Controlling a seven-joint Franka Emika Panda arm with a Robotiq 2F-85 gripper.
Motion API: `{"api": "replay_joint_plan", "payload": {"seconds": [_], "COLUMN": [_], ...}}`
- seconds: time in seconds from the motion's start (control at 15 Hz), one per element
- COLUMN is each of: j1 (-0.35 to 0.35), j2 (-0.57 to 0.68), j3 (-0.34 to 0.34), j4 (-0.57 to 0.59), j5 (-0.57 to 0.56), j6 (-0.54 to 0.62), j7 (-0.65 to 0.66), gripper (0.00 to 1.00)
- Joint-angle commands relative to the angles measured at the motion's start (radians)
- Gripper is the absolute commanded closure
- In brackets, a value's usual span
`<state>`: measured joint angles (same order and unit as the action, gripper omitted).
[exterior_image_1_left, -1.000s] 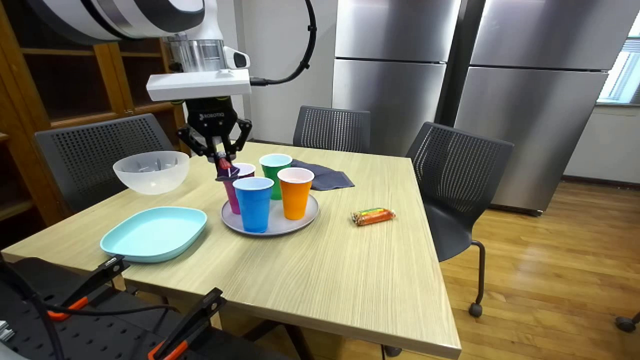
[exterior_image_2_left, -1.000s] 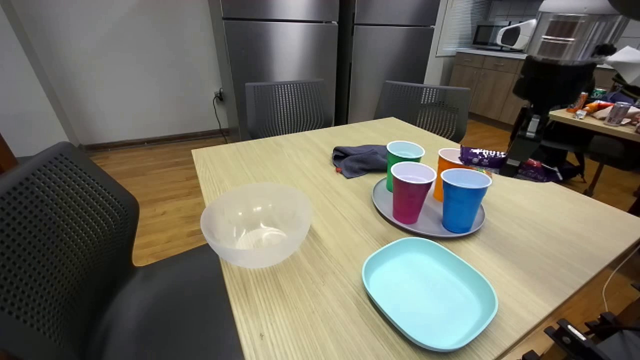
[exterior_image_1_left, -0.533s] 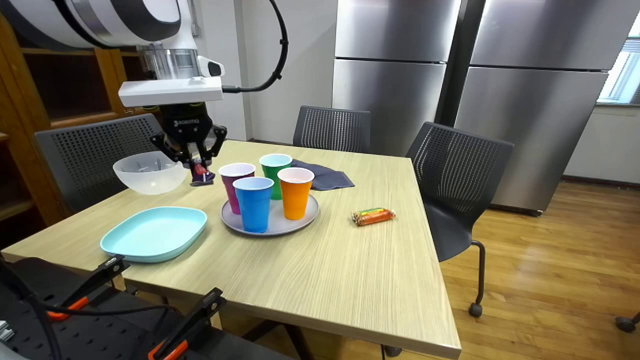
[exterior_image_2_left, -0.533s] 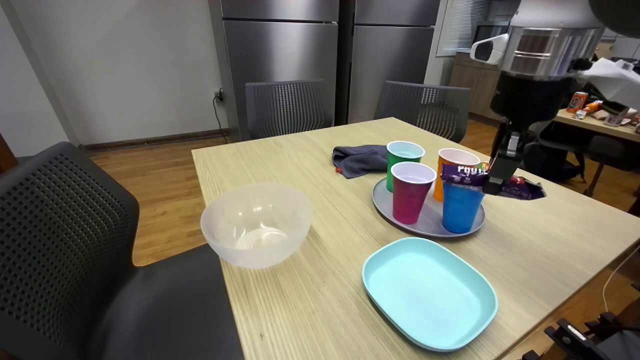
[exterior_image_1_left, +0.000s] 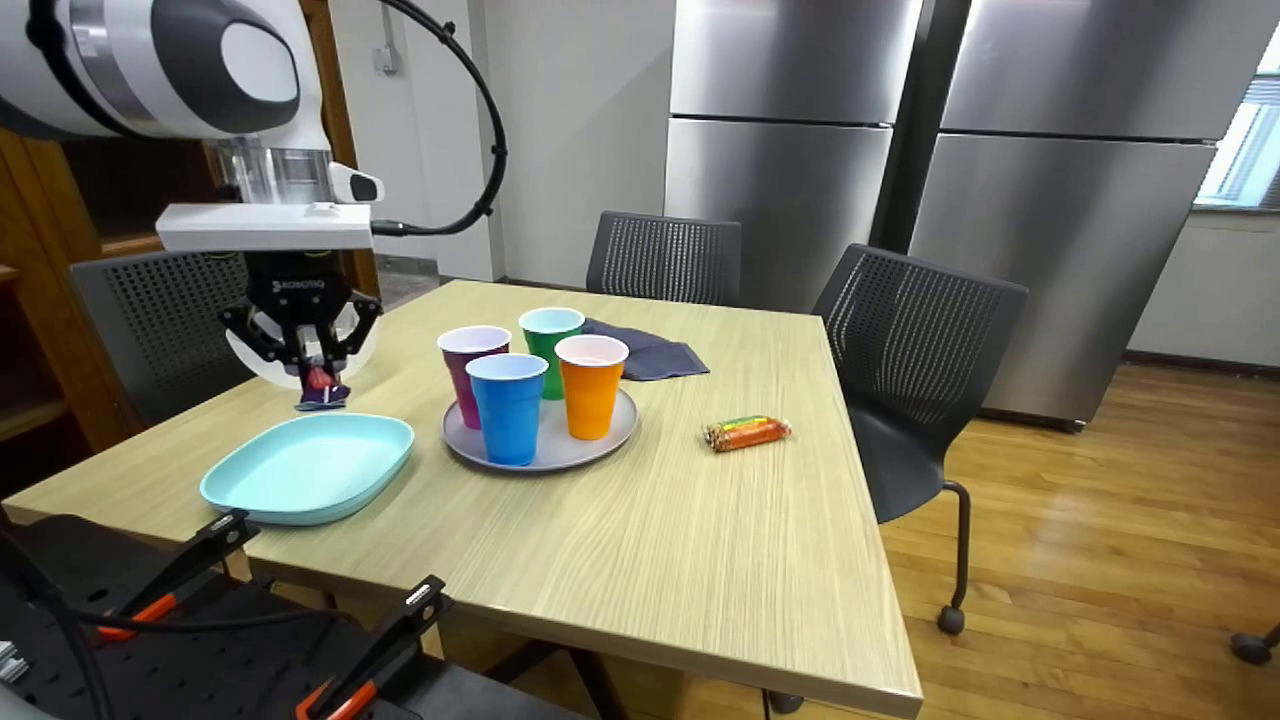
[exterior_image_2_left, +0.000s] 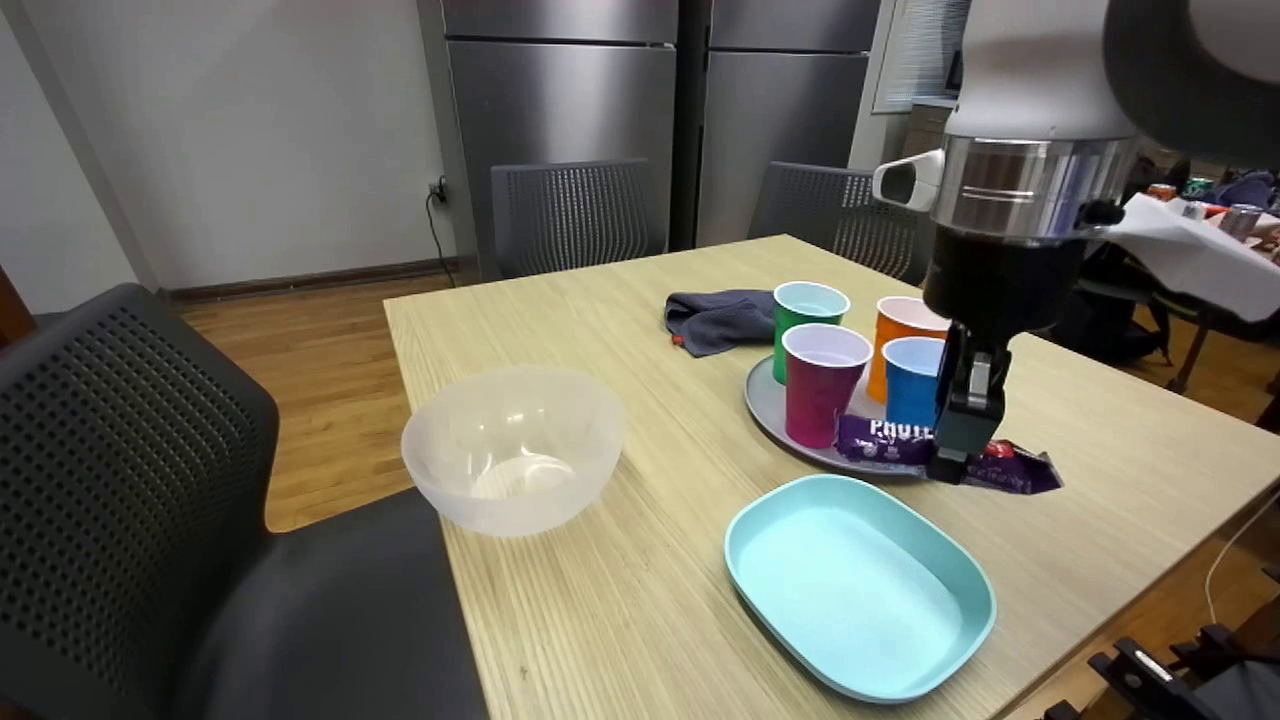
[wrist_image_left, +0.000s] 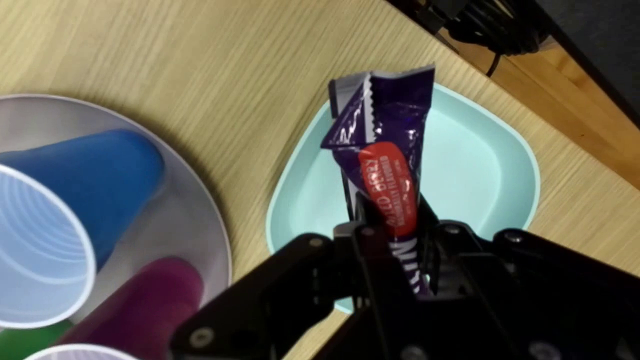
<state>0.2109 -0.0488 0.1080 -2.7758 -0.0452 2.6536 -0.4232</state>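
Beige wood-grain table (exterior_image_1_left: 720, 540), steel refrigerators (exterior_image_1_left: 780, 200) beyond, purple bar (wrist_image_left: 389, 175) tight in the pincer (exterior_image_1_left: 320, 374) above.

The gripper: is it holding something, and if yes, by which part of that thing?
A purple snack bar, held near the middle of its length. The fingers grip it from both sides, and both ends stick out.

The wrapper (wrist_image_left: 385, 175) is glossy, crinkled film; the tool (exterior_image_1_left: 320, 372) looks mostly matt. Cups (exterior_image_1_left: 510, 415) appear smooth plastic, the turquoise tray (exterior_image_2_left: 860, 585) satiny, the bowl (exterior_image_2_left: 515, 505) frosted, the cloth (exterior_image_2_left: 725, 322) dull fabric, the surface (exterior_image_2_left: 620, 610) wood-grained, the refrigerators (exterior_image_1_left: 780, 210) brushed metal.
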Motion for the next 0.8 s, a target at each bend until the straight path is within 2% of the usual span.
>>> {"api": "replay_joint_plan", "payload": {"seconds": [0.0, 0.47, 0.73], "j1": [0.021, 0.007, -0.016], "j2": [0.052, 0.18, 0.27], "j3": [0.05, 0.126, 0.153], "j4": [0.001, 0.001, 0.019], "j5": [0.054, 0.17, 0.163], "j6": [0.029, 0.149, 0.236], "j7": [0.015, 0.013, 0.037], "gripper": [0.95, 0.95, 0.95]}}
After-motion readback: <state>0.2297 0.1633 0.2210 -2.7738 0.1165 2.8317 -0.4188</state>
